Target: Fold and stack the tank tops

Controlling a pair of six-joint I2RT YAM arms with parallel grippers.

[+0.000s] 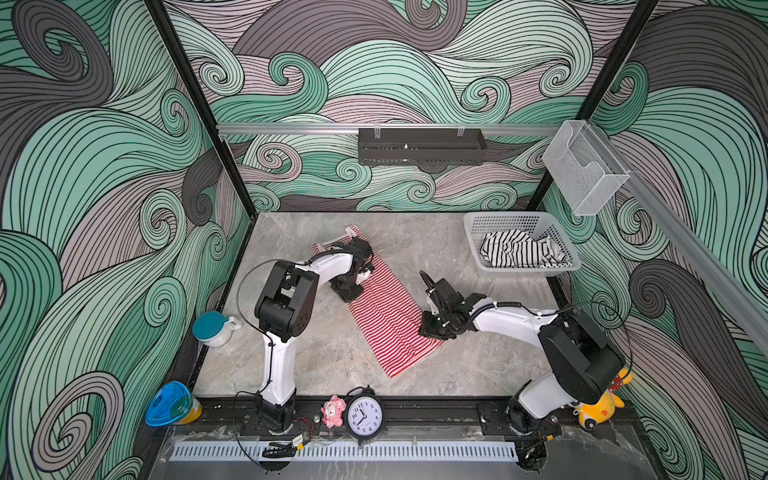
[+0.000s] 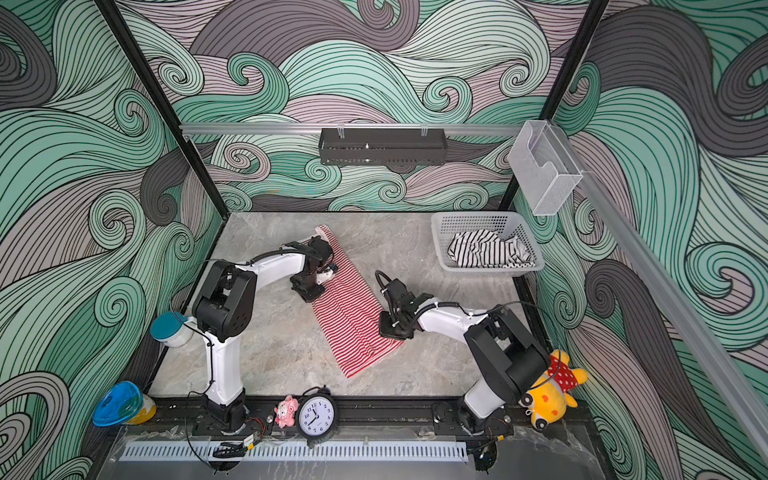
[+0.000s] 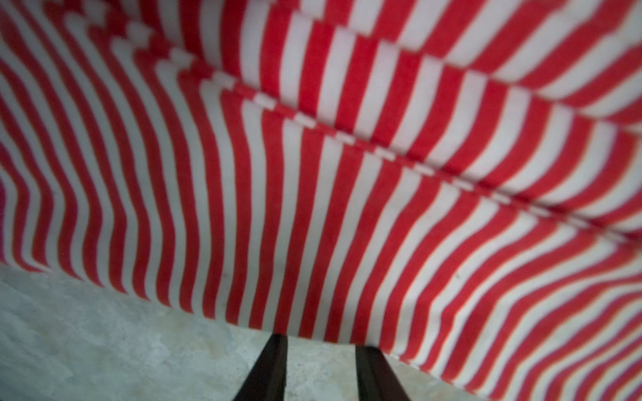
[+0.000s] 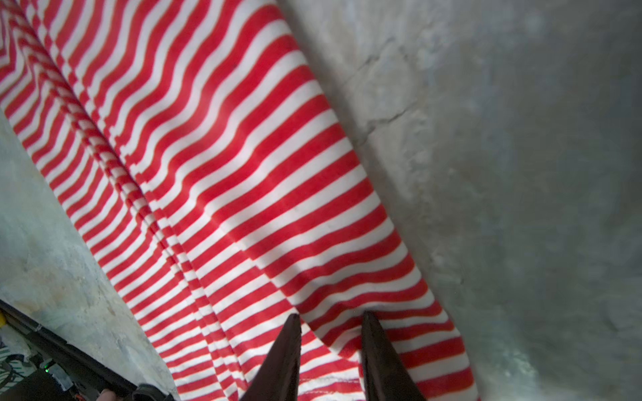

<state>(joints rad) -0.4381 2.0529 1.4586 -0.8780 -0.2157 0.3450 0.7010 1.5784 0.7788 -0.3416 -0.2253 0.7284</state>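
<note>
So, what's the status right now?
Left jaws and right jaws parted, down on red-and-white tank top. Black-and-white tank top in white basket. Nothing blocking.

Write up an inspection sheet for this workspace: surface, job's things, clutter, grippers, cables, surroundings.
Surface: grey stone-look table, no spills seen.
Job's things: red-and-white tank top lies as a long slanted strip on the table; black-and-white tank top crumpled in the white basket, unfolded.
Clutter: alarm clock, pink toy, yellow plush by the front rail; teal-lidded jug, blue-lidded tub at the left.
Grippers: left gripper and right gripper down at opposite long edges of the red-and-white top, jaws apart.
Cables: black cable loops off each arm, clear of the cloth.
Surroundings: wave-pattern walls, black shelf, clear wall box.
</note>
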